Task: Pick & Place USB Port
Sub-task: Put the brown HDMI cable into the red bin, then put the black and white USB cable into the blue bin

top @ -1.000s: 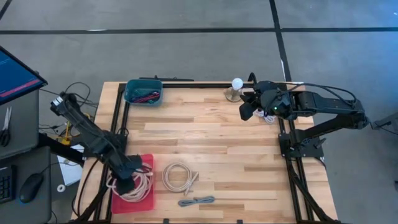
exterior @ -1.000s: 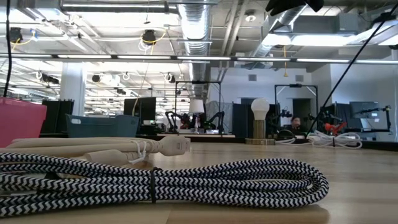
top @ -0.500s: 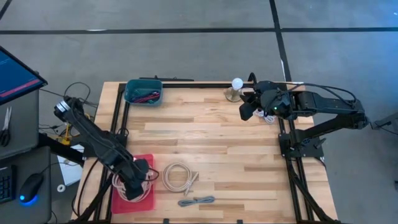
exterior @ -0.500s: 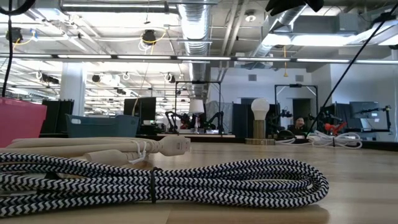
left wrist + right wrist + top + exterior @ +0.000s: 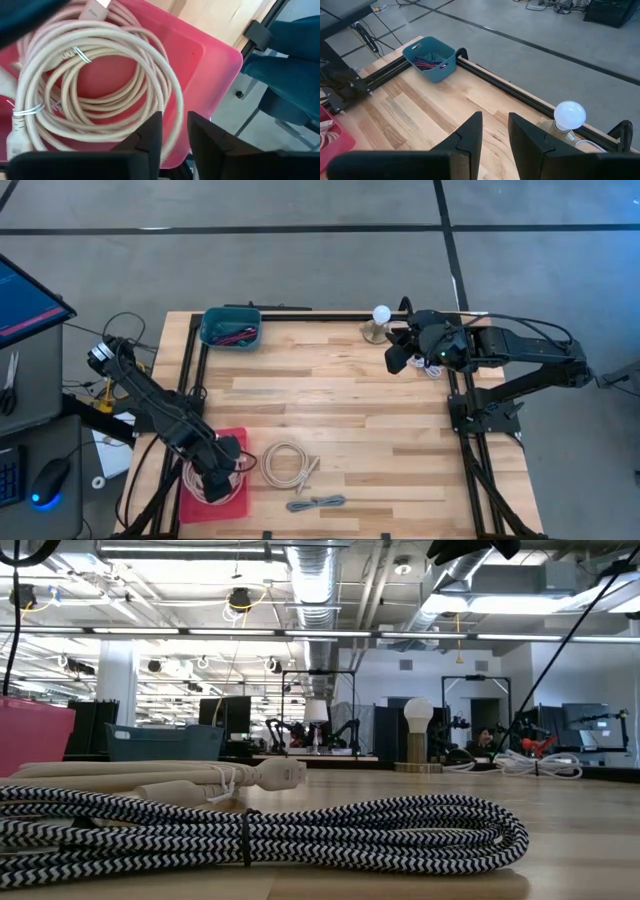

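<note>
both fingers of left hand [image 5: 174, 134] slightly apart, empty, above coiled cable [image 5: 95, 90] in red tray [image 5: 210, 60].

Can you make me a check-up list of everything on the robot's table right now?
Surface: wooden table, bare in the middle.
Job's things: cream cable coil in the red tray.
Clutter: teal bin, lamp.
Claws: left claw above the tray, empty, fingers slightly apart; right claw parked over the far right corner, empty.
Cables: cream coil and striped cable on the table.
Surroundings: grey floor, monitor.
</note>
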`<state>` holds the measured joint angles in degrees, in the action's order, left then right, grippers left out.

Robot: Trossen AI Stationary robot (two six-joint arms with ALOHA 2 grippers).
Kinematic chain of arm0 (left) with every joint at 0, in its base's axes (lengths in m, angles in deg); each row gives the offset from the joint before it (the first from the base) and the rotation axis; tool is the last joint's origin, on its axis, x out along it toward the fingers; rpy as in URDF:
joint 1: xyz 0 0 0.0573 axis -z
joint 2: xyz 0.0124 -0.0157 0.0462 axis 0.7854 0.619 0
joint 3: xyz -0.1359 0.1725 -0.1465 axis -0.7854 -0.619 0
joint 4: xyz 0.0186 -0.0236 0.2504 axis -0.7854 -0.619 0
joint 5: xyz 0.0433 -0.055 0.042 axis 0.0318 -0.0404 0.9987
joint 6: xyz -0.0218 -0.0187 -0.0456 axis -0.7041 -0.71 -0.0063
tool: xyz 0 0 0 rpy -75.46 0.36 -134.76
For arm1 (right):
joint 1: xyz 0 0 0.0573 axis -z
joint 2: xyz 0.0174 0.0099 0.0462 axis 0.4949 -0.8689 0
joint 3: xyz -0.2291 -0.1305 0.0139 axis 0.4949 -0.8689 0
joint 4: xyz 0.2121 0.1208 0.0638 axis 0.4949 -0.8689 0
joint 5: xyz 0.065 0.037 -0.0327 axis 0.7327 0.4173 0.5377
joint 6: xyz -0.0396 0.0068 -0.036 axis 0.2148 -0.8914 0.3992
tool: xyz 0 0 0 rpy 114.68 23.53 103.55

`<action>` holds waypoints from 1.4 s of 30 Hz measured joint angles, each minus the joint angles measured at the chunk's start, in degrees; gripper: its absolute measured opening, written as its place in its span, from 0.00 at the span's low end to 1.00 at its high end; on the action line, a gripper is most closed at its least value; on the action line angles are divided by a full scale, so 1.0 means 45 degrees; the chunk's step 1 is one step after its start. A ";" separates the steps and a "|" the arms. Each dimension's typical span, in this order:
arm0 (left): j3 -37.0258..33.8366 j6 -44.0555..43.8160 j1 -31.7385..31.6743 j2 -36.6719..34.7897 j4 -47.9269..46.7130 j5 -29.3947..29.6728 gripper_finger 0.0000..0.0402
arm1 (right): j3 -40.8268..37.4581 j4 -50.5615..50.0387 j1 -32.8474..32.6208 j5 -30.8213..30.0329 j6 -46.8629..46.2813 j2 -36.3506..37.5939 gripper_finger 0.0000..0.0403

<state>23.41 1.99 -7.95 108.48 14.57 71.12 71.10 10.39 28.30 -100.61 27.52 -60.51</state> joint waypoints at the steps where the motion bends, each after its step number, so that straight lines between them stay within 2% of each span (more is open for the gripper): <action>1: 0.0000 -0.0004 0.0000 0.0000 0.0027 -0.0071 0.24 | 0.0000 -0.0003 0.0000 0.0000 0.0000 -0.0003 0.22; 6: 0.0000 0.0000 0.0000 0.0000 0.0075 -0.0366 0.34 | 0.0000 -0.0005 0.0000 0.0000 0.0005 0.0000 0.22; 10: -0.0005 0.0564 -0.0021 -0.0140 0.0129 -0.0371 0.37 | 0.0000 -0.0005 0.0000 0.0010 0.0118 0.0000 0.22; 16: -0.0005 0.1675 -0.0543 -0.0847 0.0228 -0.0233 0.35 | 0.0000 -0.0005 0.0005 0.0764 0.0136 -0.0004 0.22; 23: -0.0008 0.2977 -0.2249 -0.2244 0.0843 0.1176 0.30 | 0.0000 0.0098 0.0005 0.2405 0.0708 -0.0003 0.22; 30: -0.0010 0.5293 -0.4153 -0.3680 0.3839 0.3106 0.28 | 0.0000 0.0121 -0.0028 0.3637 0.0778 0.0000 0.22; 35: -0.0010 0.8149 -0.5178 -0.4328 0.7065 0.4383 0.28 | 0.0000 0.0121 -0.0024 0.4326 0.0806 0.0000 0.22; 42: -0.0010 1.1939 -0.6100 -0.4658 0.9970 0.4812 0.27 | 0.0000 0.0130 -0.0024 0.4352 0.0806 0.0000 0.22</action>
<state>23.36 55.72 -35.40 87.52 59.43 92.77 71.10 10.97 28.19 -81.03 31.15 -60.51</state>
